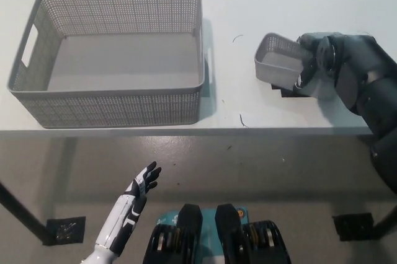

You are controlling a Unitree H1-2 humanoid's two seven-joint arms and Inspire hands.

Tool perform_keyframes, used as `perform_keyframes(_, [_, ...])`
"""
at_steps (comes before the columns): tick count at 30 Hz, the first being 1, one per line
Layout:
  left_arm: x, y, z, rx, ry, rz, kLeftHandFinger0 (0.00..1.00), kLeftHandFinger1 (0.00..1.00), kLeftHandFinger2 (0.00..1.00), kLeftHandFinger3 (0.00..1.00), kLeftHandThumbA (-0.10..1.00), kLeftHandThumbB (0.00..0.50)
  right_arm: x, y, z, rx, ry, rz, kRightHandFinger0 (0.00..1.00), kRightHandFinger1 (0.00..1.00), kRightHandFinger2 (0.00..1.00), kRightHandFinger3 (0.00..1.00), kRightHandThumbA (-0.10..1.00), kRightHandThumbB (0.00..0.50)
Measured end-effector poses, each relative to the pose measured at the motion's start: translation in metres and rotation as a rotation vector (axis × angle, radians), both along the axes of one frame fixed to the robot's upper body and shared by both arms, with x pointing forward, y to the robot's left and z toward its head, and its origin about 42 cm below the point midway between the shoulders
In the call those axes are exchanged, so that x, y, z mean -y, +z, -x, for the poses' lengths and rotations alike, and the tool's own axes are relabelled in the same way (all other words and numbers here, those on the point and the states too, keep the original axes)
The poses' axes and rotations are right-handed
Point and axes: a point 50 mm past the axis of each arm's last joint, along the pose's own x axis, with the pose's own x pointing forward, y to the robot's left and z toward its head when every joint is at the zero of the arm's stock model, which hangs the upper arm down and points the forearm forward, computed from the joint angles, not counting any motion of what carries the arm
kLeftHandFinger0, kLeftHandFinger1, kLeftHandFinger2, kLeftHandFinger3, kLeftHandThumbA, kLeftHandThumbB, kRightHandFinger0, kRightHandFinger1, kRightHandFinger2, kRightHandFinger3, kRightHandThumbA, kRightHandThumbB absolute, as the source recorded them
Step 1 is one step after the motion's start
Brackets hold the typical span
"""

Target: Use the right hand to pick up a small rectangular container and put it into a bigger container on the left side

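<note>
Small bin: a grey perforated rectangular container at the right of the table, tilted, its right end raised and its left end low; dark tape on the table is seen beneath it, and by its tilt it is judged to be partly or wholly clear of the surface.
Right hand: black, closed on the right end of the small bin, with fingers hooked over the rim.
Step in hand: the lift, judged from the tilt; the carry leftward is not yet begun.
Big basket: a grey perforated container at the left, upright, with nothing seen inside it, well apart from the small bin.
Next move: the bin is to be raised above the basket's right wall, carried left, and lowered into the basket; a level hold would be needed, since it is gripped at one end only.
Table: white; small dark specks lie between the two containers.
Left hand: white, held below the near edge at lower left, fingers spread, holding nothing.
</note>
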Motion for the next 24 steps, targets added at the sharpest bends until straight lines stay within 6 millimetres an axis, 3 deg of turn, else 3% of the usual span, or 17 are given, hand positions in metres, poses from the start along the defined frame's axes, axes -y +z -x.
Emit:
perform_keyframes(1, [0.000, 0.000, 0.000, 0.000, 0.000, 0.000, 1.00, 1.00, 1.00, 1.00, 1.00, 0.355, 0.000, 0.000, 0.000, 0.018, 0.003, -0.004, 0.52, 0.61, 0.80, 0.73, 0.00, 0.251])
perform_keyframes(2, [0.000, 0.000, 0.000, 0.000, 0.000, -0.001, 1.00, 1.00, 1.00, 1.00, 1.00, 0.355, 0.000, 0.000, 0.000, 0.032, 0.005, -0.007, 0.10, 0.20, 0.42, 0.53, -0.10, 0.240])
perform_keyframes(3, [0.000, 0.000, 0.000, 0.000, 0.000, -0.001, 1.00, 1.00, 1.00, 1.00, 1.00, 0.356, 0.000, 0.000, 0.000, 0.043, 0.008, -0.008, 0.02, 0.05, 0.27, 0.37, -0.10, 0.217])
perform_keyframes(4, [0.000, 0.000, 0.000, 0.000, 0.000, -0.001, 1.00, 1.00, 1.00, 1.00, 1.00, 0.358, 0.000, -0.001, 0.000, 0.064, 0.016, -0.010, 0.00, 0.06, 0.32, 0.31, -0.10, 0.188])
perform_keyframes(5, [0.000, 0.000, 0.000, 0.000, 0.000, -0.002, 1.00, 1.00, 1.00, 1.00, 1.00, 0.357, 0.000, -0.001, 0.000, 0.079, 0.024, -0.012, 0.00, 0.09, 0.41, 0.34, -0.10, 0.184])
perform_keyframes(6, [0.000, 0.000, 0.000, 0.000, 0.000, -0.002, 1.00, 1.00, 1.00, 1.00, 1.00, 0.355, -0.001, 0.000, -0.001, 0.094, 0.030, -0.013, 0.02, 0.22, 0.63, 0.41, -0.10, 0.193])
perform_keyframes(7, [0.000, 0.000, 0.000, 0.000, 0.000, -0.002, 1.00, 1.00, 1.00, 1.00, 1.00, 0.355, -0.001, 0.001, -0.001, 0.113, 0.038, -0.017, 0.04, 0.30, 0.73, 0.49, -0.10, 0.200])
perform_keyframes(8, [0.000, 0.000, 0.000, 0.000, -0.001, -0.002, 1.00, 1.00, 1.00, 1.00, 1.00, 0.355, -0.001, 0.003, -0.002, 0.130, 0.046, -0.022, 0.11, 0.46, 0.87, 0.64, -0.10, 0.202])
perform_keyframes(9, [0.000, 0.000, 0.000, 0.000, -0.001, -0.002, 1.00, 1.00, 1.00, 1.00, 1.00, 0.354, -0.001, 0.004, -0.002, 0.140, 0.050, -0.026, 0.09, 0.48, 0.90, 0.75, -0.10, 0.197])
perform_keyframes(10, [0.000, 0.000, 0.000, 0.001, -0.001, -0.003, 1.00, 1.00, 1.00, 1.00, 1.00, 0.353, -0.001, 0.007, -0.003, 0.157, 0.056, -0.032, 0.08, 0.51, 0.93, 0.79, -0.10, 0.176])
perform_keyframes(13, [0.000, 0.000, 0.000, 0.001, -0.001, -0.004, 1.00, 1.00, 1.00, 1.00, 1.00, 0.348, -0.002, 0.025, -0.007, 0.232, 0.079, -0.062, 0.04, 0.51, 0.90, 0.82, -0.10, 0.215])
perform_keyframes(16, [0.000, 0.000, 0.000, 0.002, -0.001, -0.004, 1.00, 1.00, 1.00, 1.00, 1.00, 0.348, -0.004, 0.049, -0.012, 0.295, 0.092, -0.090, 0.01, 0.50, 0.90, 0.96, -0.10, 0.191])
perform_keyframes(17, [0.000, 0.000, -0.001, 0.002, -0.001, -0.004, 1.00, 1.00, 1.00, 1.00, 1.00, 0.351, -0.007, 0.065, -0.015, 0.333, 0.102, -0.104, 0.04, 0.56, 0.93, 1.00, -0.10, 0.168])
perform_keyframes(19, [0.000, 0.000, -0.001, 0.002, -0.001, -0.005, 1.00, 1.00, 1.00, 1.00, 1.00, 0.351, -0.013, 0.093, -0.018, 0.398, 0.127, -0.136, 0.04, 0.54, 0.89, 1.00, -0.10, 0.176])
perform_keyframes(24, [0.000, 0.000, -0.001, 0.002, -0.001, -0.005, 1.00, 1.00, 1.00, 1.00, 1.00, 0.354, -0.032, 0.147, -0.020, 0.525, 0.192, -0.189, 0.00, 0.52, 0.94, 1.00, -0.10, 0.197])
